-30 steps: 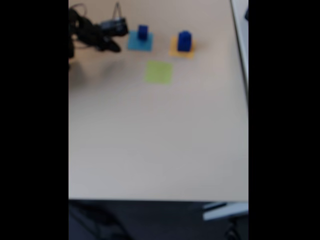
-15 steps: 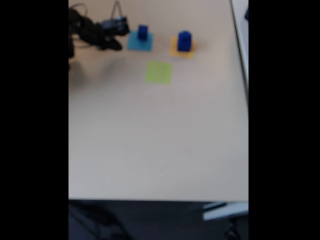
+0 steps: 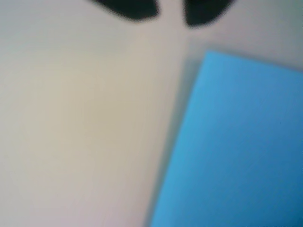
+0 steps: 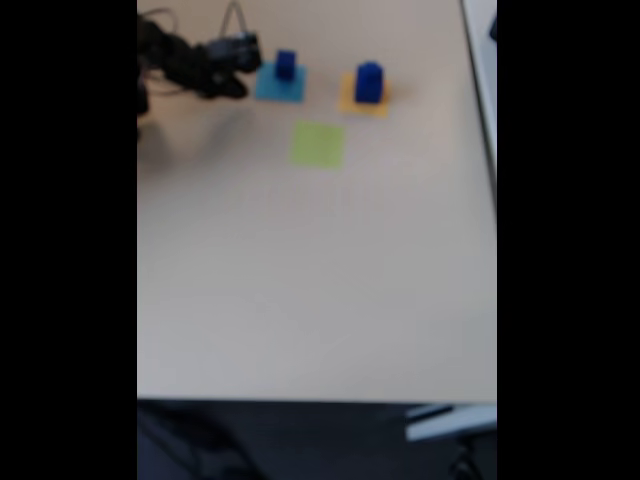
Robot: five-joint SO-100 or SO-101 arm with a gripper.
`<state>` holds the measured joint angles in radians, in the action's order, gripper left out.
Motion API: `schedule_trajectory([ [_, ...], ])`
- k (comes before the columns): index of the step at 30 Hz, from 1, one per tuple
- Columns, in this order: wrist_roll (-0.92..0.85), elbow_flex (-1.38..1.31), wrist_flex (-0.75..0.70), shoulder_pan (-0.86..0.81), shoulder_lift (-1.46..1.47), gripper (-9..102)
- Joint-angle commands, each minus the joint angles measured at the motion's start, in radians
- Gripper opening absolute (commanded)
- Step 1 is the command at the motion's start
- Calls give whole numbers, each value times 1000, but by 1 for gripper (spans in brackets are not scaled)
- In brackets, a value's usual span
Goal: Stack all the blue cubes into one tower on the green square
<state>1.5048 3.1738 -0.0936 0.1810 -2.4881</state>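
Two dark fingertips (image 3: 137,8) stand slightly parted over the flat light-blue paper square (image 3: 236,151) in our wrist view, while the fixed view shows small dark-blue cubes (image 4: 285,65) (image 4: 368,82) apparently awaiting pickup near the bare yellow-green square (image 4: 318,144).

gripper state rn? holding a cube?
Tool: open with a gap between the fingertips, holding nothing; it sits just left of the light-blue square in the fixed view.

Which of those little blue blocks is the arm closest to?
Look along the far edge of the table in the fixed view. Three flat squares lie there; the cube stands on the light-blue square, right beside the black arm. The other cube is bigger, on orange.
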Motion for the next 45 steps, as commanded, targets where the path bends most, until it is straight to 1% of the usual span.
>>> schedule_trajectory([
  [1,11,-2,21,12,-17,0],
  [7,77,0,17,20,-118,0],
  [11,160,3,2,55,-166,0],
  [15,265,0,26,130,-66,0],
  [18,279,-2,80,150,17,0],
  [21,308,-2,78,170,20,0],
  [31,488,-2,69,273,60,0],
  [39,515,-3,114,285,77,0],
  [42,480,-3,146,258,74,0],
  [45,437,-3,207,230,97,0],
])
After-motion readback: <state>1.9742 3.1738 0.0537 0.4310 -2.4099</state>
